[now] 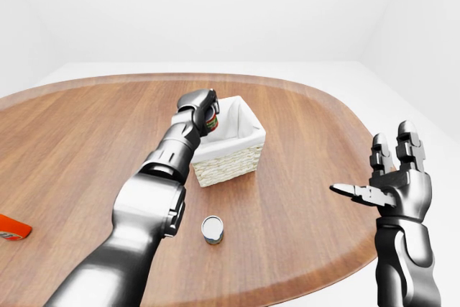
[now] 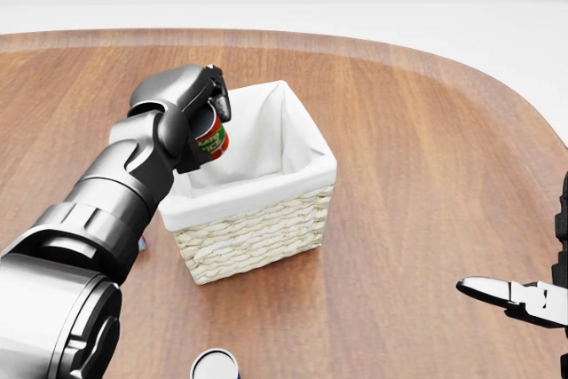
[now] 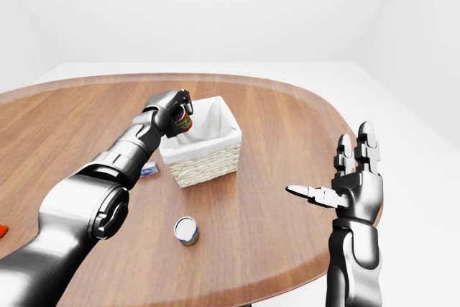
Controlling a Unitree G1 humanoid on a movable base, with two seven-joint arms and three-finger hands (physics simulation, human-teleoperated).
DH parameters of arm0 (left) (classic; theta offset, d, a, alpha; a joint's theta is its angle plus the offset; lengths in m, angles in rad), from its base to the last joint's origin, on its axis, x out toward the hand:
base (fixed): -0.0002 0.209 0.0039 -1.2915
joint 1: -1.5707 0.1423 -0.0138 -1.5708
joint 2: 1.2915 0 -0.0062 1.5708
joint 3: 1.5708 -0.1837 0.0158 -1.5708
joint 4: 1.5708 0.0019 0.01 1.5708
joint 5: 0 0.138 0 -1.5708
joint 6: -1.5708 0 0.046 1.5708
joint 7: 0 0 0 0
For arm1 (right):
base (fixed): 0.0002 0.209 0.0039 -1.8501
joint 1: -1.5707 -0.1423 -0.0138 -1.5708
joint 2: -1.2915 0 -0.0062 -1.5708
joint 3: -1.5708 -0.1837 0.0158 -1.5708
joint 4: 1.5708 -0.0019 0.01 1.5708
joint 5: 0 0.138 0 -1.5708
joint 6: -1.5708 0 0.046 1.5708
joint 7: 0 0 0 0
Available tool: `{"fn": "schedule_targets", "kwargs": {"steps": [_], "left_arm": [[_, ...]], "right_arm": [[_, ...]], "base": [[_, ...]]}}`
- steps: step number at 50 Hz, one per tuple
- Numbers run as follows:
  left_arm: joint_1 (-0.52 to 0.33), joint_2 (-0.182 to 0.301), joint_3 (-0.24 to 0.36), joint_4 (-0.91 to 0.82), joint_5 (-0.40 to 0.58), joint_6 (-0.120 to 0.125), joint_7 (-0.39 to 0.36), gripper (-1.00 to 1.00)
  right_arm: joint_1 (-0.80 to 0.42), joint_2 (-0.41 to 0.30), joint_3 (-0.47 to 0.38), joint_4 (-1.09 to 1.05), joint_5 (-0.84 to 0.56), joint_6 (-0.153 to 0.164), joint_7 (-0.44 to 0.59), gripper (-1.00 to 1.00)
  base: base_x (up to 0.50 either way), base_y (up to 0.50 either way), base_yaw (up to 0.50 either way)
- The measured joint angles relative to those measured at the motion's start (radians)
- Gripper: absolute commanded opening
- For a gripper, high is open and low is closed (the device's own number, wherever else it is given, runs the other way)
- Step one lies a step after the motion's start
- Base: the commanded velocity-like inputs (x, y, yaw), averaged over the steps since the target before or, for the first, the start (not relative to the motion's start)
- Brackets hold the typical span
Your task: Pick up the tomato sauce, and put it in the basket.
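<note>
Near the left edge of the tabletop (image 1: 302,141), an orange-red packet (image 1: 13,228) lies flat, cut off by the border of the left-eye view, and in the right-eye view a small blue-and-white item (image 3: 150,170) shows on the wood just beside the basket's left side, half hidden by the forearm. The left hand (image 2: 182,113) reaches across the tabletop from its near edge, and its fingers (image 2: 219,95) are closed round the tomato sauce (image 2: 210,138), a small can with a red, white and green label, held tilted in the air at the left rim of the basket (image 2: 266,219), partly over the white cloth lining. The pick-up therefore looks done; what is left, by this reading, is to carry the can a little further over the opening and let it go inside, since it does not yet rest in the basket. Toward the near edge, a silver-topped can (image 1: 212,228) stands upright, apart from the basket. At the right edge, the right hand (image 1: 392,177) hovers with its fingers spread wide and its thumb stretched sideways, holding nothing. The tabletop is a broad, rounded slab of reddish-brown wood grain; the room around it is plain white walls and a pale floor, evenly lit.
</note>
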State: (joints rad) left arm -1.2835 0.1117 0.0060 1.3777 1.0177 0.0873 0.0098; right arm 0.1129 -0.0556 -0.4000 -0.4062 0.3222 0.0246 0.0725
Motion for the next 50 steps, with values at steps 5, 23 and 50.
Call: {"fn": "schedule_targets", "kwargs": {"steps": [5, 23, 50], "left_arm": [[-0.001, 0.001, 0.001, 0.000, 0.009, 0.000, 0.001, 1.00], [-0.002, 0.007, 0.003, -0.004, 0.030, 0.000, 0.004, 1.00], [-0.028, 0.029, 0.003, -0.004, 0.055, 0.000, -0.002, 1.00]], "right_arm": [[0.000, 0.000, 0.001, -0.002, 0.000, 0.002, -0.001, 1.00], [-0.001, -0.001, -0.001, -0.009, 0.001, 0.009, -0.001, 1.00], [-0.003, -0.002, 0.002, 0.000, -0.001, 0.003, -0.001, 1.00]], "base": [[0.00, 0.00, 0.00], [0.00, 0.00, 0.00], [0.00, 0.00, 0.00]]}}
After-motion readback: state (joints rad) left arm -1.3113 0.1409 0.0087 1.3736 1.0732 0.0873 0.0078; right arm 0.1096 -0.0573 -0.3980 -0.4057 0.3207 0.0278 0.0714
